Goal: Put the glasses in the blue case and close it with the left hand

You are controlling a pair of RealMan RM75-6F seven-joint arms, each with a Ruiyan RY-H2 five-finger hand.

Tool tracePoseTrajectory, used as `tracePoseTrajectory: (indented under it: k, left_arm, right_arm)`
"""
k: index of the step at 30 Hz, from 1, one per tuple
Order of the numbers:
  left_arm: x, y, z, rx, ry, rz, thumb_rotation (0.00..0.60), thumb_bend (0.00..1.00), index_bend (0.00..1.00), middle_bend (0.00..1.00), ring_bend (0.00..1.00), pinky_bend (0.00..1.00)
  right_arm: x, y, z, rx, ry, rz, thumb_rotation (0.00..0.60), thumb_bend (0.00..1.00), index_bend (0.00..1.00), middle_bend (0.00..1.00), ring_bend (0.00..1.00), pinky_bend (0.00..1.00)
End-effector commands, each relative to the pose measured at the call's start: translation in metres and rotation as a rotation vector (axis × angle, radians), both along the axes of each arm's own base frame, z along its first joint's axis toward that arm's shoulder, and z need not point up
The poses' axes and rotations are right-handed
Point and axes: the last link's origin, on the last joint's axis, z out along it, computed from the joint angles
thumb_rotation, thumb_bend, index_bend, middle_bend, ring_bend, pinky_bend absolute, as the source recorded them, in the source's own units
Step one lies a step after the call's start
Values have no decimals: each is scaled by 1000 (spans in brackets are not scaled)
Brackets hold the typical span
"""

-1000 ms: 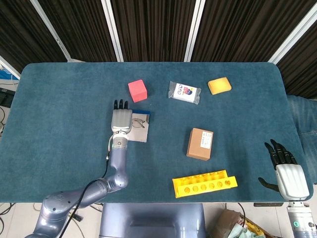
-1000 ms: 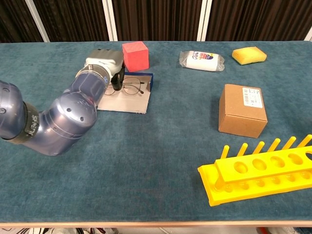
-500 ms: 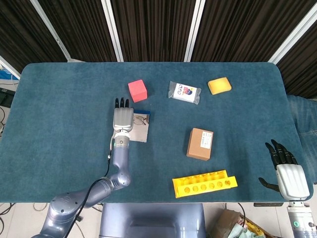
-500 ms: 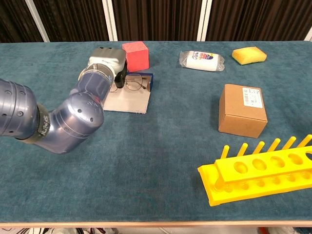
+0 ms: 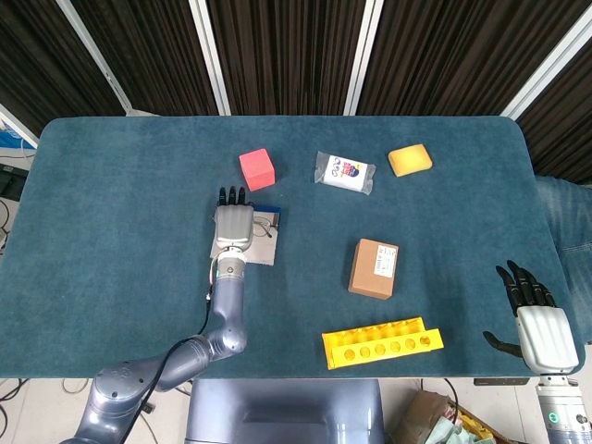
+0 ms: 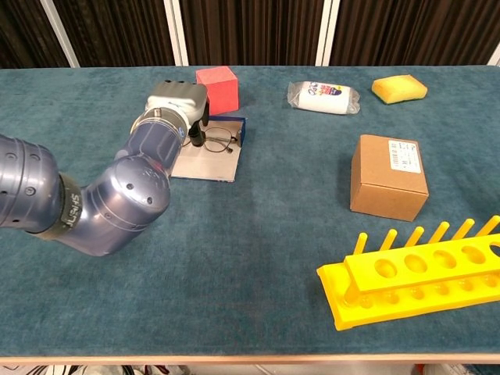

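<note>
The blue case [image 5: 262, 251] lies open left of the table's middle, its grey inside [image 6: 205, 165] facing up and a blue wall at its far edge. My left hand [image 5: 234, 225] hovers palm down over the case's left part. Its fingers are at the left end of the thin wire-framed glasses [image 6: 221, 140], which lie on the case's grey inside. In the head view the glasses [image 5: 263, 225] stick out to the right of the hand. My left hand [image 6: 178, 100] hides the left end of the frame. My right hand [image 5: 540, 324] is off the table's near right corner, fingers spread, holding nothing.
A red cube [image 5: 256, 169] stands just beyond the case. Further right along the back lie a white packet [image 5: 343, 172] and a yellow sponge [image 5: 410, 159]. A cardboard box [image 5: 374, 268] stands right of centre. A yellow tube rack [image 5: 381, 342] lies near the front edge.
My left hand has drifted slightly to the right and away from me over the case, and the glasses have shifted with it. The right hand has not moved.
</note>
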Motion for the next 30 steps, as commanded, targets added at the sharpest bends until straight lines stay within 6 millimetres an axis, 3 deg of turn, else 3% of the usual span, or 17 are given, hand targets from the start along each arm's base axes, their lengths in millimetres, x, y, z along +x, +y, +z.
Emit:
tracePoseTrajectory:
  k: [1,8,11,16,18,20,24,30]
  left_arm:
    - [-2,-7,7,16,2,-24,600,433,221,66,0,0]
    - [-11,-30,35,16,-21,-79,600,434,217,82,1,4]
    - [-16,-41,49,8,-31,-122,600,434,197,114,72,109]
    - [-31,-56,62,-30,-56,-161,600,439,137,271,354,412]
    - [-38,-63,65,-68,-93,-147,600,458,101,441,530,575]
    - [-50,-69,61,-138,-153,-82,600,480,73,566,647,659]
    - [-59,-67,59,-241,-194,-3,600,513,19,717,757,738]
    - [-63,-65,55,-272,-171,17,600,521,0,786,813,784]
  right_arm:
    - [0,0,0,2,-2,-1,600,95,0,0,90,187]
    - [1,1,0,3,2,1,600,95,0,0,90,187]
    - [1,1,0,2,-1,0,600,95,0,0,90,187]
    - [0,0,0,0,-2,-3,600,95,0,0,90,187]
    - [0,0,0,-2,-2,-3,600,95,0,0,90,187]
    - [0,1,0,-3,-3,-6,600,95,0,0,90,187]
    - [0,0,0,-3,-4,-8,600,95,0,0,90,187]
    - [0,0,0,-6,-6,-11,600,97,0,0,90,187]
